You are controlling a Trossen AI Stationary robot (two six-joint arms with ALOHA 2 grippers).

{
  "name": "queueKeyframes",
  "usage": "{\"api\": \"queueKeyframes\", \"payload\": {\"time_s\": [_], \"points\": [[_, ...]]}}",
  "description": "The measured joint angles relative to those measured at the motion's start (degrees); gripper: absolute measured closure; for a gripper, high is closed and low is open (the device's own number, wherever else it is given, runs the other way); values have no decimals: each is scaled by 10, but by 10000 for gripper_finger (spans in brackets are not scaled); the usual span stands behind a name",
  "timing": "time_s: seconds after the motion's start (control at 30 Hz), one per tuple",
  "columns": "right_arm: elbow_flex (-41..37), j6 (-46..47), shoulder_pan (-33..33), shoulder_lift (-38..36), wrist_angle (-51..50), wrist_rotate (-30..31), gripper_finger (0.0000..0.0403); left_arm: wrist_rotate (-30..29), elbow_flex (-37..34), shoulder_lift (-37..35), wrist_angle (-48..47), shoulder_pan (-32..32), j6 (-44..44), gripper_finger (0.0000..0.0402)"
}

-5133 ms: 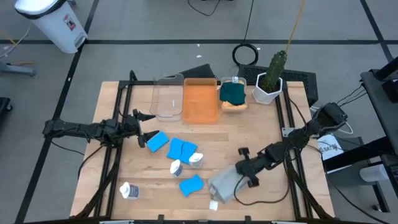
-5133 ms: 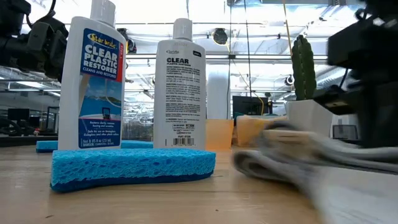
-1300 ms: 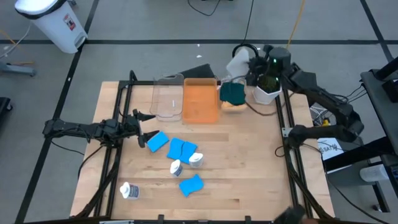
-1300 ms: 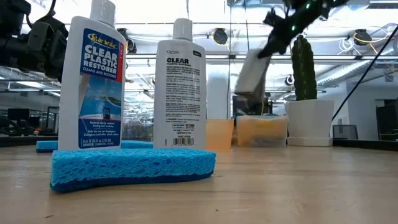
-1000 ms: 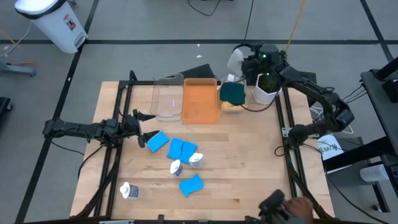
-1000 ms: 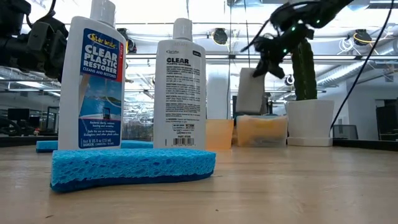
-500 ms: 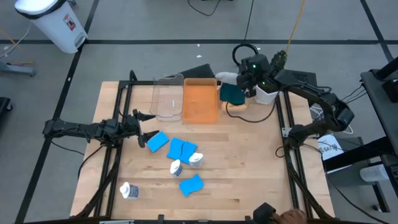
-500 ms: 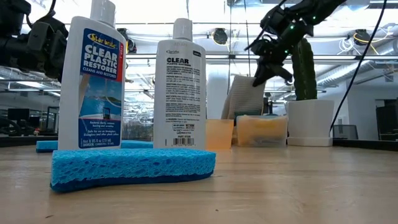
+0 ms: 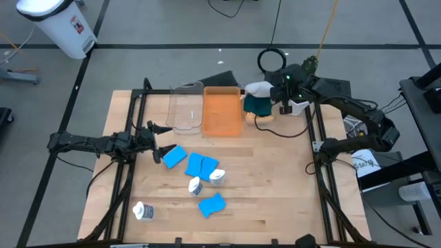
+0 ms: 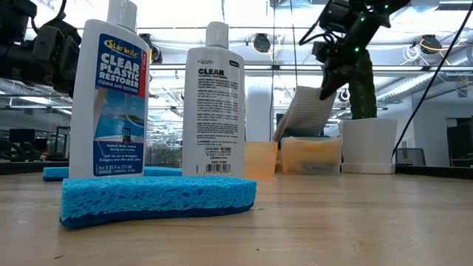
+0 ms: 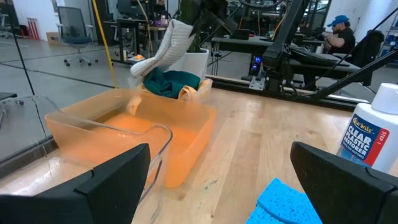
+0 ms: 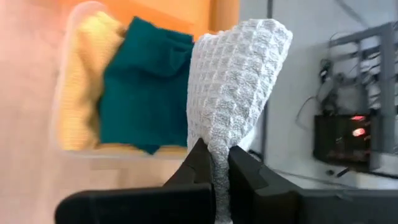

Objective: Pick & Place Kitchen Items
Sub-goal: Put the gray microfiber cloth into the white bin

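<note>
Your right gripper [image 12: 214, 163] has its jaws pressed together on a fold of the grey cloth [image 12: 233, 81], and the cloth hangs from them above the far right part of the bench [image 9: 275, 186]. Under it you see the dark green cloth [image 12: 144, 87] lying on the orange cloth [image 12: 84, 81], both in a small clear tray [image 9: 264, 117] that stands just beside the orange bin [image 9: 222, 111]. In the low view the grey cloth leans tilted over this tray, and I cannot tell if its lower edge already touches the pile.

The white pot with the cactus [image 9: 300, 86] stands very near your right arm. In my judgement this is the first risk: if you swing or lower carelessly, the arm can knock the pot. The second risk is the cloth itself. It hangs partly toward the bench edge, so if you release now, it may drape over the tray wall or slide off the bench.

Your left gripper [image 9: 157, 140] waits at the left side with jaws spread, holding nothing, near the blue sponges [image 9: 196, 165]. The 3 white bottles [image 9: 143, 211] are not yet moved and lie or stand among the sponges, well apart from the bins. The clear bin [image 9: 185, 109] is beside the orange one.
</note>
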Motion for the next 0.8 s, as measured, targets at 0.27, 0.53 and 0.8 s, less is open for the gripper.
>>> {"api": "queueKeyframes", "payload": {"time_s": [0.27,0.53,0.8], "points": [[-49,21,1,1,18,-58,403,0,0,0,0,0,0,7],[-162,24,4,1,133,-59,403,0,0,0,0,0,0,7],[-214,38,45,1,187,-57,401,0,0,0,0,0,0,7]]}}
